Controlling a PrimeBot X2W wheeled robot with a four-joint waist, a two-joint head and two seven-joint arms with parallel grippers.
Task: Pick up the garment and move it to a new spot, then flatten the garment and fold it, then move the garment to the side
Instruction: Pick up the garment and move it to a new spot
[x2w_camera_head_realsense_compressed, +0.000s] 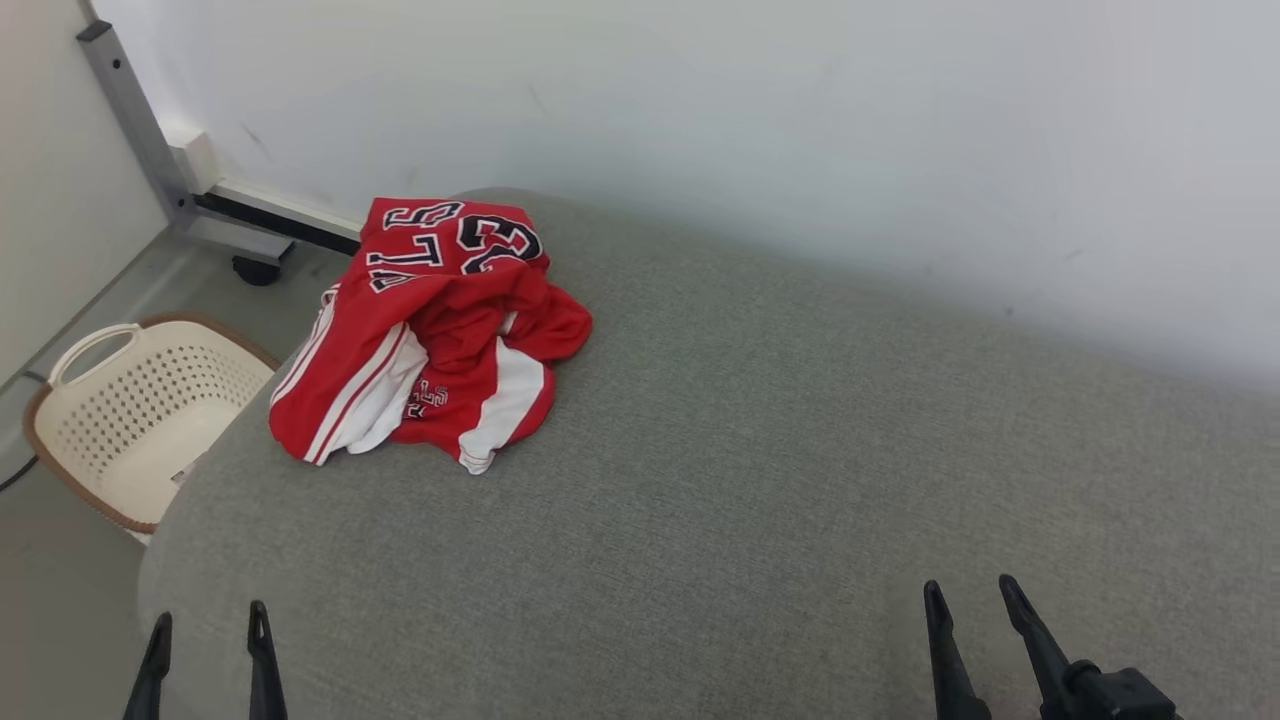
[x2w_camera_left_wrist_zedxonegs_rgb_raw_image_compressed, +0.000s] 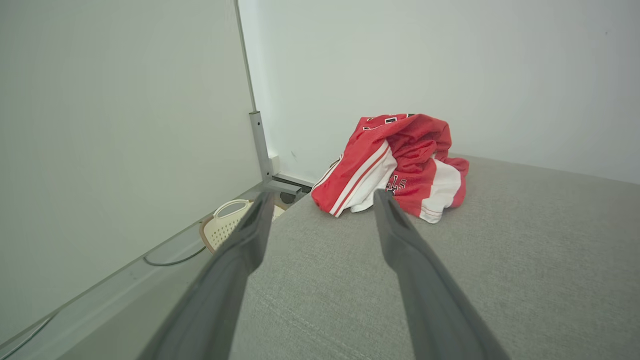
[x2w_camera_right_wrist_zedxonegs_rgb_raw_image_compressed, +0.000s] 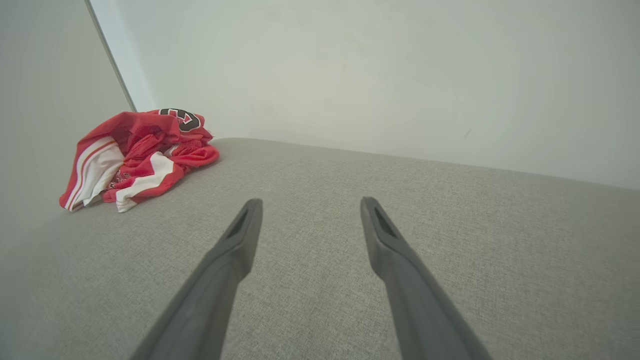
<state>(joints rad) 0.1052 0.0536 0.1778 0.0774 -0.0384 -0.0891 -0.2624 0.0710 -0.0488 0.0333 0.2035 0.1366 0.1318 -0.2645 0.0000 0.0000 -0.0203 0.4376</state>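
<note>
garment (x2w_camera_head_realsense_compressed: 430, 330): a red jersey with white side stripes and black-and-white lettering, crumpled in a heap on the grey fabric surface (x2w_camera_head_realsense_compressed: 780, 450). it lies on the far left part of the surface, at the left edge and near the white wall (x2w_camera_head_realsense_compressed: 800, 120). it is not spread flat. folds overlap, and a white panel faces up on the near side.

left gripper (x2w_camera_head_realsense_compressed: 209, 614): at the lower left of the head view, over the near left edge of the surface. the two fingers are parted with nothing between them. the garment lies ahead of this gripper and slightly to its right, well apart from it, with no contact. in the left wrist view the heap sits beyond the fingertips, offset toward the right-hand finger, with bare grey fabric between.

right gripper (x2w_camera_head_realsense_compressed: 970, 584): at the lower right of the head view, over the near right part of the surface. the two fingers are parted and empty. the garment lies ahead and well to its left. in the right wrist view the heap is at the upper left, far from both fingers.

surroundings: a cream perforated basket (x2w_camera_head_realsense_compressed: 130, 420) with a brown rim stands on the floor just left of the surface, near the garment. a grey metal post (x2w_camera_head_realsense_compressed: 130, 110) rises at the corner beyond the basket. a dark cable (x2w_camera_left_wrist_zedxonegs_rgb_raw_image_compressed: 170, 261) lies on the floor by the wall.
</note>
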